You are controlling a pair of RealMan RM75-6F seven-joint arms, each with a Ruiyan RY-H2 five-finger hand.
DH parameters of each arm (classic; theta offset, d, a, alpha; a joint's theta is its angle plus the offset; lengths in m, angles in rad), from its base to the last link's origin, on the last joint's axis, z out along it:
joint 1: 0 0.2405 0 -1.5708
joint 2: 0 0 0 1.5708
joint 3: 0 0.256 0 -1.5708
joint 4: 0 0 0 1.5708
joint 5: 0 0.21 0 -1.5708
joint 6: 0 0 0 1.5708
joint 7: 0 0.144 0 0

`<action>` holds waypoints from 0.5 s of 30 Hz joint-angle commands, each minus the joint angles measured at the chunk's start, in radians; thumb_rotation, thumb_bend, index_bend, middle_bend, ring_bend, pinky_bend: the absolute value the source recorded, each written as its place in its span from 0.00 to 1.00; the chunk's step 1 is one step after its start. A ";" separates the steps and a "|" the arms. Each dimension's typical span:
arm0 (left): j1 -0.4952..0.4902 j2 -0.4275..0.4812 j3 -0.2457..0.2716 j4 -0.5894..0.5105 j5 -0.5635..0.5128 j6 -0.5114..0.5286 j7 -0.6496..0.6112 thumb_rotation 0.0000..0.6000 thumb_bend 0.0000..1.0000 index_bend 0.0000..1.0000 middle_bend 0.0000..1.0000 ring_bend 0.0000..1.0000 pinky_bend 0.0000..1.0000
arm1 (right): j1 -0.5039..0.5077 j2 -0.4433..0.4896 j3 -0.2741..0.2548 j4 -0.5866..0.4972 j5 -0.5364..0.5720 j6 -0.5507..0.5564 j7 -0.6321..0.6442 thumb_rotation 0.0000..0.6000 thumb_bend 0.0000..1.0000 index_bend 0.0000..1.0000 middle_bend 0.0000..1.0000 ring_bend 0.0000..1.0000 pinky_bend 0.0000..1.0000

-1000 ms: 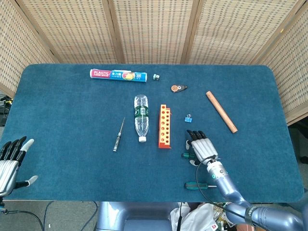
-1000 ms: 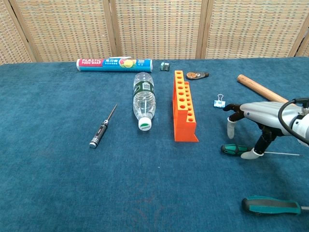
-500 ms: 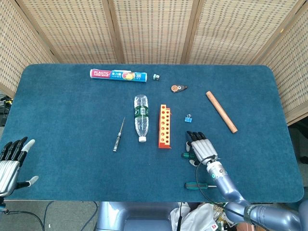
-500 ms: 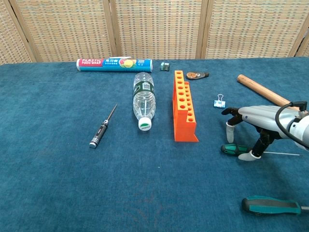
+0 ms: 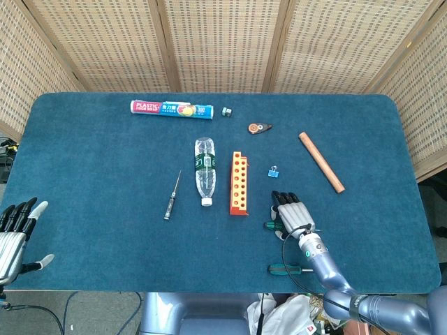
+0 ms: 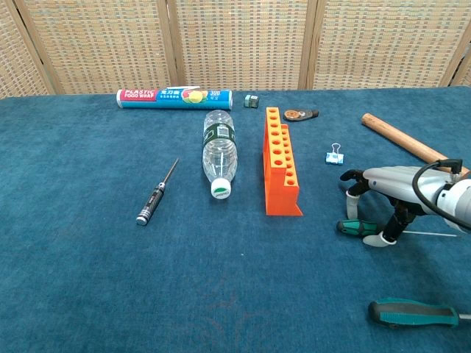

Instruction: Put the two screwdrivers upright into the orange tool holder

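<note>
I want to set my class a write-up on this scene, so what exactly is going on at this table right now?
A two-armed robot is tidying tools. Its right hand is arched over a green-handled screwdriver lying on the blue table, fingertips down around the handle, but it has not lifted it. A second green screwdriver lies nearer the front edge. The orange tool holder stands empty beside a plastic bottle. The left hand waits open at the table's corner.

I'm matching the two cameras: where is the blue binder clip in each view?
Head view: blue binder clip right of centre, just right of the orange tool holder.
Chest view: blue binder clip right of centre, beyond the right hand.
Shared landmark: the orange tool holder.
</note>
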 commanded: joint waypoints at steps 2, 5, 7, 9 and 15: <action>0.000 0.000 0.000 0.000 0.000 0.001 0.001 1.00 0.00 0.00 0.00 0.00 0.00 | 0.004 0.007 -0.007 -0.001 0.002 0.004 -0.004 1.00 0.28 0.49 0.00 0.00 0.00; -0.001 -0.002 0.001 -0.001 0.001 0.000 0.004 1.00 0.00 0.00 0.00 0.00 0.00 | 0.002 0.011 -0.008 -0.006 -0.001 0.000 0.015 1.00 0.29 0.53 0.00 0.00 0.00; -0.001 -0.002 0.002 -0.002 0.001 0.000 0.005 1.00 0.00 0.00 0.00 0.00 0.00 | 0.002 0.013 -0.010 -0.005 -0.005 -0.001 0.022 1.00 0.30 0.56 0.00 0.00 0.00; 0.000 -0.003 0.002 -0.002 0.000 0.000 0.006 1.00 0.00 0.00 0.00 0.00 0.00 | 0.002 0.014 -0.012 -0.006 -0.013 0.000 0.029 1.00 0.30 0.57 0.00 0.00 0.00; -0.002 -0.002 0.001 -0.002 -0.003 -0.002 0.004 1.00 0.00 0.00 0.00 0.00 0.00 | -0.001 0.025 -0.013 -0.023 -0.035 0.007 0.055 1.00 0.32 0.59 0.00 0.00 0.00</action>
